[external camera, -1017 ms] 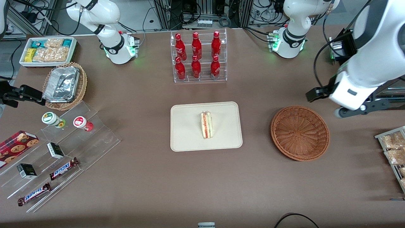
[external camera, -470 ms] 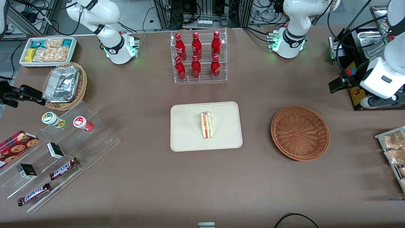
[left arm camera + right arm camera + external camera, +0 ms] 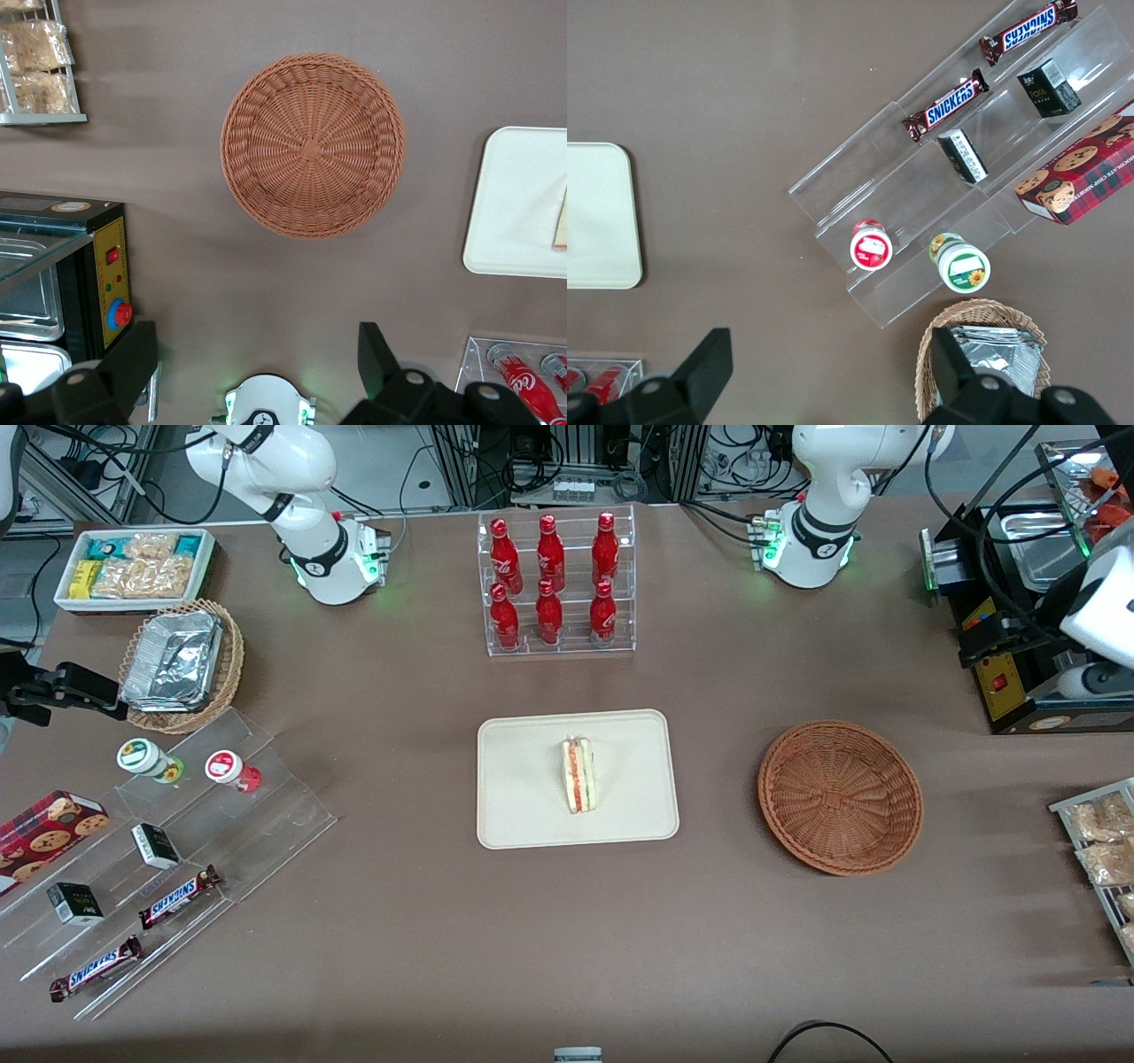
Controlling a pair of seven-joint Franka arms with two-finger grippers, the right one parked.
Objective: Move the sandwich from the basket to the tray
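Observation:
The sandwich (image 3: 579,774), a pale wedge with a red and green filling edge, lies on the cream tray (image 3: 523,815) in the middle of the table. Only a sliver of the sandwich (image 3: 561,221) shows in the left wrist view, on the tray (image 3: 518,204). The reddish-brown wicker basket (image 3: 802,841) stands beside the tray toward the working arm's end, with nothing in it. My gripper (image 3: 1010,646) hangs open and holds nothing, high over the table's working-arm end, farther from the front camera than the basket (image 3: 266,190) and well apart from it.
A clear rack of red cola bottles (image 3: 554,584) stands farther back than the tray. A black appliance with metal pans (image 3: 1001,686) sits under my gripper. A wire rack of bagged snacks (image 3: 1099,850) lies nearer the camera. Acrylic shelves (image 3: 177,850) with candy fill the parked arm's end.
My arm has drawn away from the basket toward the working arm's end of the table and the back. The sandwich has stayed on the tray.

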